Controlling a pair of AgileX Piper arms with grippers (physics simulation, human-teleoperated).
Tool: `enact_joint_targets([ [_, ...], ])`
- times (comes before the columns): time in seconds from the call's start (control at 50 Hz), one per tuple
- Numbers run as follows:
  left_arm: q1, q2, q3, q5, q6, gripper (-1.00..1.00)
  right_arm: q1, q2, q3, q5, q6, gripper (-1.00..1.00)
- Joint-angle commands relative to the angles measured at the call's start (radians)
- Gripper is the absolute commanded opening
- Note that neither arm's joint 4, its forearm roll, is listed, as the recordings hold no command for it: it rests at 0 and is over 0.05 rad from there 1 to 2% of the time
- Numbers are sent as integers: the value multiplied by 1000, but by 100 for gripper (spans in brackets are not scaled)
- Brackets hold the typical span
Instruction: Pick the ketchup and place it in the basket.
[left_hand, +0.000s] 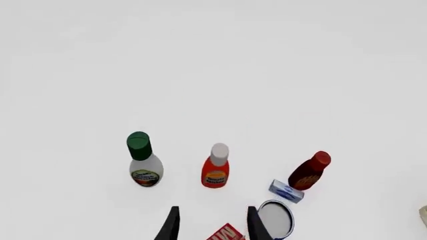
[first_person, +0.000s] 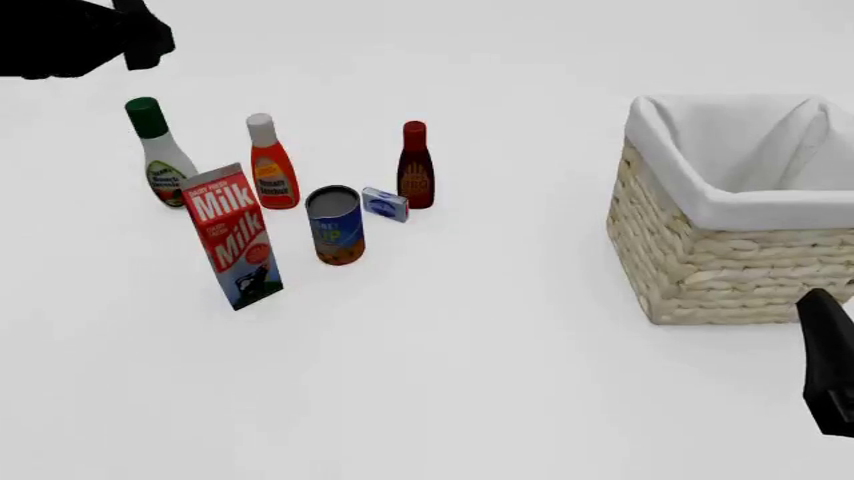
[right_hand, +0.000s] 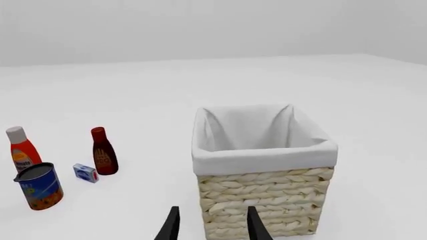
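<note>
Bright flat even light in all 3 views, white bench (first_person: 534, 380) near blown out, only faint soft shadows under bottles and basket (first_person: 721, 260), no glare, sharp clean render, left arm (first_person: 67, 40) pure black silhouette, no detail.

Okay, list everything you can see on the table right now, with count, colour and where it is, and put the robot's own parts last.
ketchup: one, red-orange with white cap, upright in the back row, between the other two bottles
green-capped bottle: one, white, far left of the group
dark-red bottle: one, red cap, right end of the row
milk carton: one, red and white, tilted, in front of the ketchup
can: one, blue, right of the carton
small box: one, blue and white, between can and dark-red bottle
basket: one, straw-coloured, white lining, right side, nothing inside
left gripper: black, open, above the bottles
right gripper: black, open, near the basket
</note>
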Motion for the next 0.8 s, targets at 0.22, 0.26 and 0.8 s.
enact_joint_targets([
  [0.22, -1, 265, -338, 211, -10, 100, -6, 0, -4, 0, 2, 100],
  [0.26, -4, 289, -354, 215, -8, 100, -6, 0, -2, -1, 1, 100],
  [0.8, 3, 551, -665, 309, 6, 100, 0, 5, 4, 14, -8, 100],
])
